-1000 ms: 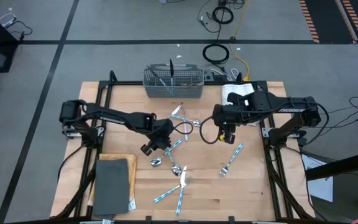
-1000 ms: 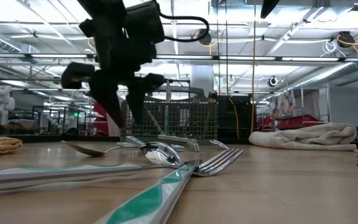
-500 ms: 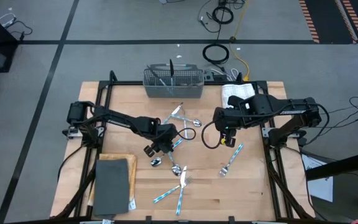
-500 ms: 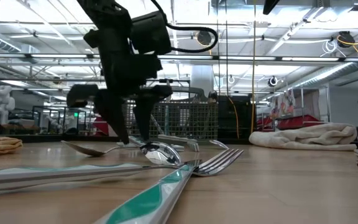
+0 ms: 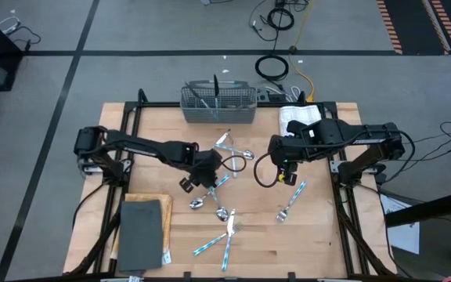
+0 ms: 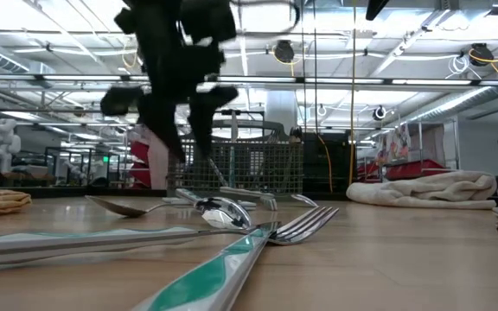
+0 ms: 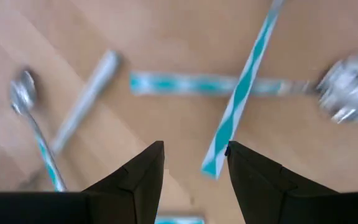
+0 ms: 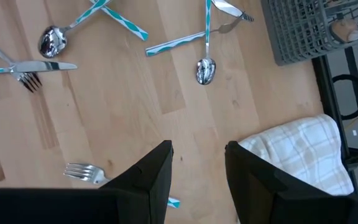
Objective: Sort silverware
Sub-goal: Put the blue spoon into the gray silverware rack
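- The whole worktop (image 5: 249, 235) is seen from straight overhead.
- It is viewed level from its surface.
- The scattered silverware (image 8: 205, 43) is shared by both wrist views.

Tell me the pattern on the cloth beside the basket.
The cloth is white with a faint grey check; the right wrist view shows it best.

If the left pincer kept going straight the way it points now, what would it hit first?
Probably the crossed silverware lying on the table: the left pincer, fingers apart and empty, points at a teal-striped handle. Depth is uncertain.
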### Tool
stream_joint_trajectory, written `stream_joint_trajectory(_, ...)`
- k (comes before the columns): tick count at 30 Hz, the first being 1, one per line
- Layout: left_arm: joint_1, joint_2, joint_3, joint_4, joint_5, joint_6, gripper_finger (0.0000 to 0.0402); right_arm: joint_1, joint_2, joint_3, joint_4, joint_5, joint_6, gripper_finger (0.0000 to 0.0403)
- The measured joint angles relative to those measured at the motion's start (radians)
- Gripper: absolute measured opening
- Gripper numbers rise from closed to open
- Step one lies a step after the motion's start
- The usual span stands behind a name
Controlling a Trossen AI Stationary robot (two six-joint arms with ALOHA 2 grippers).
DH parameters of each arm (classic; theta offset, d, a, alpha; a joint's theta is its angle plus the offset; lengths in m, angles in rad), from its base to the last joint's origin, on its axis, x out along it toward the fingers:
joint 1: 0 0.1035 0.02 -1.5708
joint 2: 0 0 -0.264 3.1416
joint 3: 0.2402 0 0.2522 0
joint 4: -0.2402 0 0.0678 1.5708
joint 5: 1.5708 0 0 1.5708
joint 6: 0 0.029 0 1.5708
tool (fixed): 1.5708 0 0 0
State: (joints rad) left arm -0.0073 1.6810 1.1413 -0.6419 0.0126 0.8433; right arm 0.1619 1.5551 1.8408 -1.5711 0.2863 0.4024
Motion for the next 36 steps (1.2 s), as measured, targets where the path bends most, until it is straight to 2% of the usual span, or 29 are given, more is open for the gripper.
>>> stream_joint_trajectory(3, -0.031, -0.013, 0.029, 0.001, 0.109, 0.011, 0.0183, 0.000, 0.000, 0.000, 0.000, 0.000, -0.002, 0.0137)
stream_joint_trajectory(6, -0.082, 0.003, 0.029, -0.006, 0.137, 0.046, 0.0183, 0.004, 0.000, 0.000, 0.000, 0.000, -0.002, 0.0137)
stream_joint_trajectory(10, -0.126, 0.045, 0.027, 0.007, 0.137, 0.056, 0.0183, 0.010, 0.000, 0.000, 0.000, 0.000, -0.014, 0.0137)
stream_joint_trajectory(13, -0.139, 0.079, 0.027, 0.053, 0.095, 0.041, 0.0183, 0.016, 0.000, 0.000, 0.000, 0.000, -0.023, 0.0137)
stream_joint_trajectory(26, -0.157, 0.220, 0.027, 0.147, 0.090, 0.001, 0.0183, 0.068, 0.000, 0.000, 0.000, 0.000, -0.026, 0.0137)
stream_joint_trajectory(31, -0.157, 0.252, 0.028, 0.205, 0.059, -0.007, 0.0181, 0.089, 0.000, 0.000, 0.000, 0.000, -0.022, 0.0137)
stream_joint_trajectory(34, -0.156, 0.266, 0.031, 0.199, 0.075, -0.003, 0.0156, 0.097, 0.000, 0.000, 0.000, 0.000, -0.022, 0.0137)
stream_joint_trajectory(36, -0.159, 0.277, 0.031, 0.193, 0.087, -0.001, 0.0117, 0.102, 0.000, 0.000, 0.000, 0.001, -0.021, 0.0137)
